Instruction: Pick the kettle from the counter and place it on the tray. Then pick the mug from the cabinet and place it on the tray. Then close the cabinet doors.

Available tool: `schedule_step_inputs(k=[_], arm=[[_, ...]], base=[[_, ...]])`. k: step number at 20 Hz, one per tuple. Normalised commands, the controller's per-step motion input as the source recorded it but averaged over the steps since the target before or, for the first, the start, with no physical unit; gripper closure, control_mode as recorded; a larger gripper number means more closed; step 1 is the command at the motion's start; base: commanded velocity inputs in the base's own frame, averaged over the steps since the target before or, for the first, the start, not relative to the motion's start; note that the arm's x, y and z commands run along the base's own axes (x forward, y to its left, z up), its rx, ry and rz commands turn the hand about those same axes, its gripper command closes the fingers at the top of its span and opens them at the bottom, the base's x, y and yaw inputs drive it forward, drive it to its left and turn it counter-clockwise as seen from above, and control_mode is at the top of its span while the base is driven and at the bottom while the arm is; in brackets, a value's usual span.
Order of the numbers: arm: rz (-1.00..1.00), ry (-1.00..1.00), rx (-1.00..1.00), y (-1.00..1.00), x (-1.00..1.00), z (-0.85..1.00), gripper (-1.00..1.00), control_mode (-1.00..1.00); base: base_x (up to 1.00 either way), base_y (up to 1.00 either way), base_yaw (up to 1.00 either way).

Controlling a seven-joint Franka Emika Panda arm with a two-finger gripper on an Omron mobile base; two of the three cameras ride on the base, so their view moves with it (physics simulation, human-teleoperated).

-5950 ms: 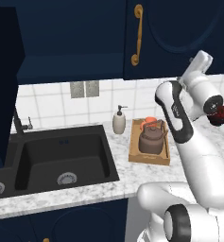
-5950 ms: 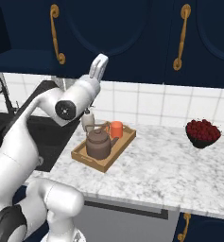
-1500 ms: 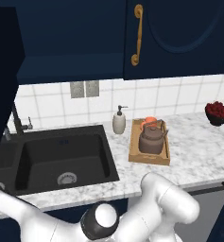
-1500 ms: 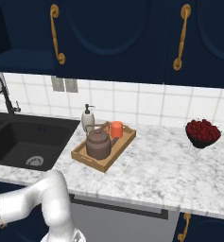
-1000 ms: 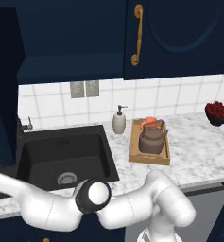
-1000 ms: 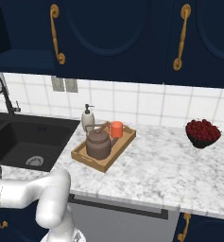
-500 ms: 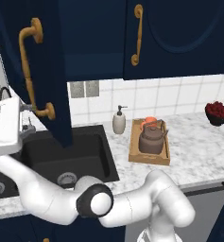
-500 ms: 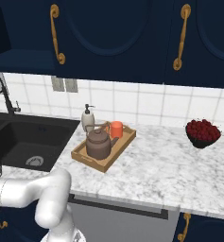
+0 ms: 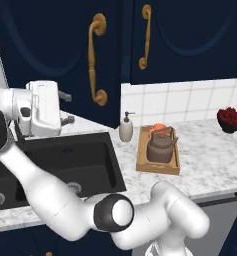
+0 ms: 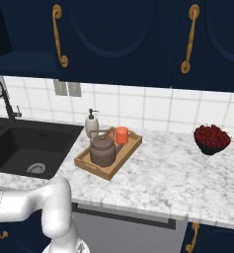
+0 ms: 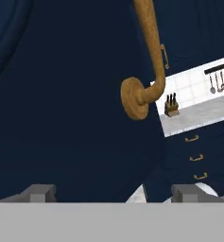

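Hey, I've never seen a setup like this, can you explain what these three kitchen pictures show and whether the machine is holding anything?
It is a rendered kitchen with a white robot arm on a driving base. Two cameras ride on the base, left and right, looking over the counter. The third sits on the hand, facing a navy cabinet door and its brass handle. On the counter a wooden tray carries the kettle and the orange mug; a soap dispenser and a bowl of red fruit stand nearby, beside a black sink. The gripper is open and holds nothing.
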Motion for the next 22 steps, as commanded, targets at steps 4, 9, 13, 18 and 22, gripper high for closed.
schedule_step_inputs(k=[4,9,13,18,22], arm=[[0.24,-0.16,0.24,-0.96,0.55,0.1,-1.0,-1.0],[0.29,-0.16,0.25,-0.86,0.65,0.01,-1.0,-1.0],[0.38,-0.25,0.27,-0.75,0.76,0.0,-1.0,-1.0],[0.4,-0.29,0.27,-0.62,0.9,0.0,-1.0,-1.0],[0.37,-0.3,0.25,-0.54,0.97,0.03,-1.0,-1.0]], base=[[0.0,0.0,0.0],[0.0,0.0,0.0],[0.0,0.0,0.0],[0.0,0.0,0.0],[0.0,0.0,0.0]])
